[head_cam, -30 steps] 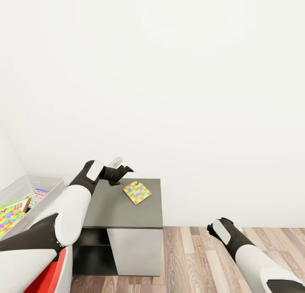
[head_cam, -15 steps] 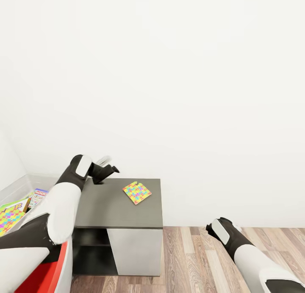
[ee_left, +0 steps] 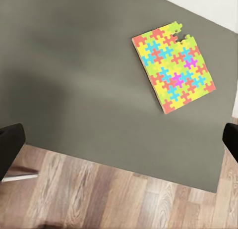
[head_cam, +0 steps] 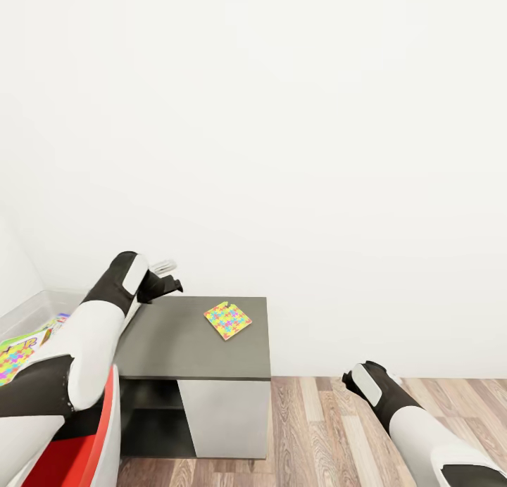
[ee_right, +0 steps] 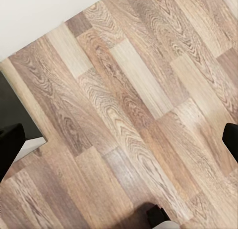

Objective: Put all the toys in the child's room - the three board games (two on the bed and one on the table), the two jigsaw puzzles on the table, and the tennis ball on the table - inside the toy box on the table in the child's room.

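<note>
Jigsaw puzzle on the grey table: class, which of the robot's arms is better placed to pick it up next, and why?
Left. The left gripper hangs open at the table's edge near the jigsaw puzzle; the right gripper is low over the wood floor.

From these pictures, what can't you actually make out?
- Toy box: cut by the head view's edge and covered by the left arm; most contents hidden.
- Board game lettering: too small to read.
- Right gripper: small in the head view; in its wrist view, fingertips barely show.
</note>
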